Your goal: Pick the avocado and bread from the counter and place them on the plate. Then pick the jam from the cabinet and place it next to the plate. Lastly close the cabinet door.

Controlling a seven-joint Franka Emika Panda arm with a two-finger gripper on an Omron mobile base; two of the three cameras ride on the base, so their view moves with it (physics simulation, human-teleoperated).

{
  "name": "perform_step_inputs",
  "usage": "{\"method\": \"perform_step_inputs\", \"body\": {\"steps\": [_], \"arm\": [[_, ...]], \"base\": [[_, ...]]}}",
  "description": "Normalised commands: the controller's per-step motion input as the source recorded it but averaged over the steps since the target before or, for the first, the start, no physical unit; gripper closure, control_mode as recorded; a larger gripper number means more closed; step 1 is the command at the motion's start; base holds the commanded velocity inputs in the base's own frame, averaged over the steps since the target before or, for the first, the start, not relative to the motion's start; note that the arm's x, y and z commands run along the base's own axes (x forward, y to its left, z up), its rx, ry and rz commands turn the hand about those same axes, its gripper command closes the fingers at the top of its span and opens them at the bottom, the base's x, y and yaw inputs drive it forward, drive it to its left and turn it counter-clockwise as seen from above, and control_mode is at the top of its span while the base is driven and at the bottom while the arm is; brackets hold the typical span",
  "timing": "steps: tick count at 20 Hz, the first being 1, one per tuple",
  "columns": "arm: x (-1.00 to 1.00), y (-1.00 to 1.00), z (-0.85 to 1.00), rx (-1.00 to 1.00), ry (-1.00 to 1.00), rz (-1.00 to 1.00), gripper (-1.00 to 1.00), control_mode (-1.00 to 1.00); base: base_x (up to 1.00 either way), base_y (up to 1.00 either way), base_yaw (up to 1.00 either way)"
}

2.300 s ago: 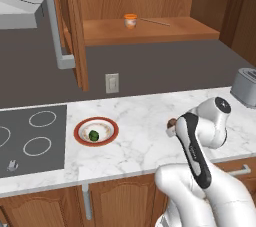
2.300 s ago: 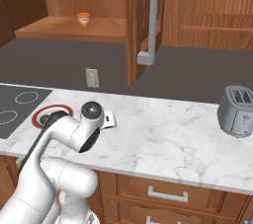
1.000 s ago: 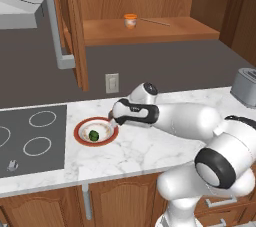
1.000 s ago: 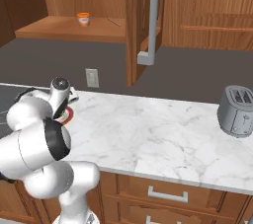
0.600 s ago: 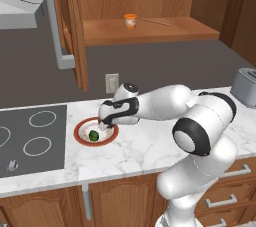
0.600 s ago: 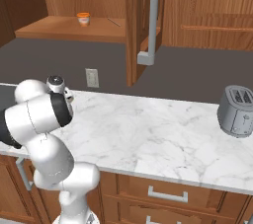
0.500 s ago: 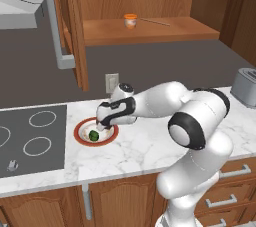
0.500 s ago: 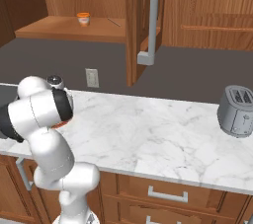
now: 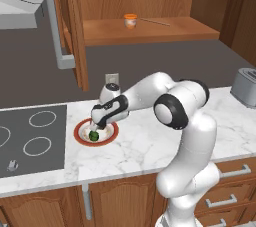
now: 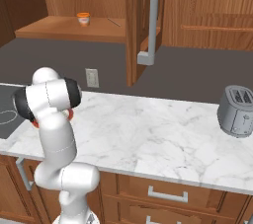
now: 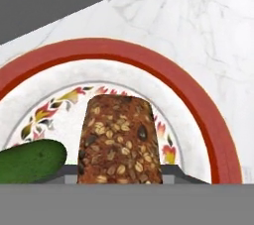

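- Plate point(image 9: 111, 132) centre-left of left base view, on table point(image 9: 140, 146); avocado point(image 9: 93, 135) lies in it.
- Bread point(image 11: 120, 142) over plate centre, beside avocado in hand view.
- Jam point(image 9: 130, 20) on cabinet shelf point(image 9: 165, 29), top centre.
- Arm bent leftward & low; end effector point(image 9: 96, 128) clamped on bread.

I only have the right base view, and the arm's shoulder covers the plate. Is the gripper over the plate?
Observer: Yes. In the left base view the gripper hangs low over the plate.
Operator: Does it have the bread?
Observer: Yes. The hand view shows the bread gripped at its near end, reaching out over the plate's cream centre. I cannot tell whether it touches the plate.
Operator: And the avocado?
Observer: The avocado lies on the plate, close beside the bread. I cannot tell whether they touch.
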Motion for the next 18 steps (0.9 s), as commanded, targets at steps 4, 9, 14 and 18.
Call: {"method": "perform_step_inputs", "body": {"steps": [4,9,14,18], "arm": [[0.12,0.00,-0.34,-0.02,0.01,0.03,1.00,-1.00],[0.01,0.00,-0.27,-0.01,0.00,0.03,-1.00,-1.00],[-0.02,-0.07,-0.12,0.00,0.00,0.01,-1.00,-1.00],[-0.28,-0.18,-0.04,0.00,0.00,0.02,-1.00,-1.00]], "base": [[0.00,0.00,0.00],[0.00,0.00,0.00],[0.00,0.00,0.00],[0.00,0.00,0.00]]}}
